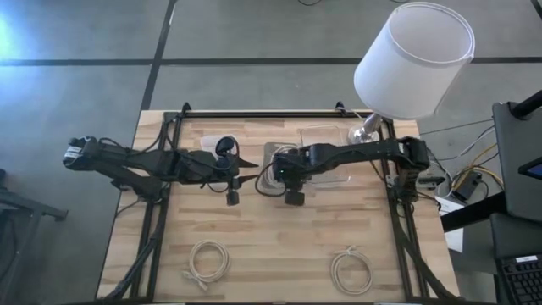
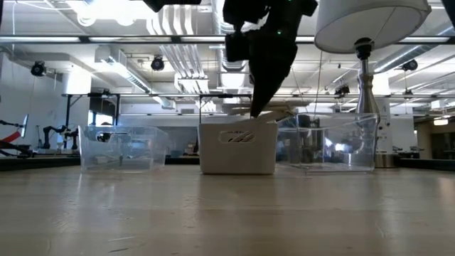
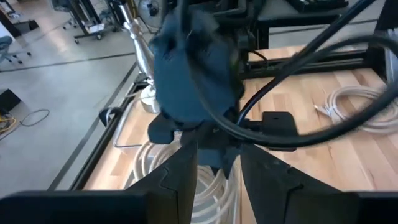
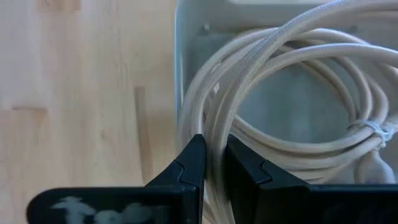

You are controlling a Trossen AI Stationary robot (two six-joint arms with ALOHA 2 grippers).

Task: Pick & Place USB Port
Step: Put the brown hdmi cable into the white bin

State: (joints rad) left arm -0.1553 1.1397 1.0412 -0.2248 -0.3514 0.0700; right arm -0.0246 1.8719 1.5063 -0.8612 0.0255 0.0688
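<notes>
The right end effector (image 4: 212,163) reaches down into the white bin (image 1: 269,174) at the middle of the worktop (image 1: 279,246), its two fingers (image 4: 188,165) pinched nearly closed on strands of the coiled cream USB cable (image 4: 298,99) lying inside the bin. From the low camera, the bin (image 2: 237,148) stands between two clear plastic containers (image 2: 119,148), with the dark arm descending into it from above. The left end effector (image 3: 217,165) hovers just beside the bin on its left, fingers parted a little and holding nothing, pointed toward the right arm's wrist. Two more coiled cables (image 1: 208,259) lie apart on the near part of the worktop. A lamp with a white shade (image 1: 413,59) stands at the far right corner.
</notes>
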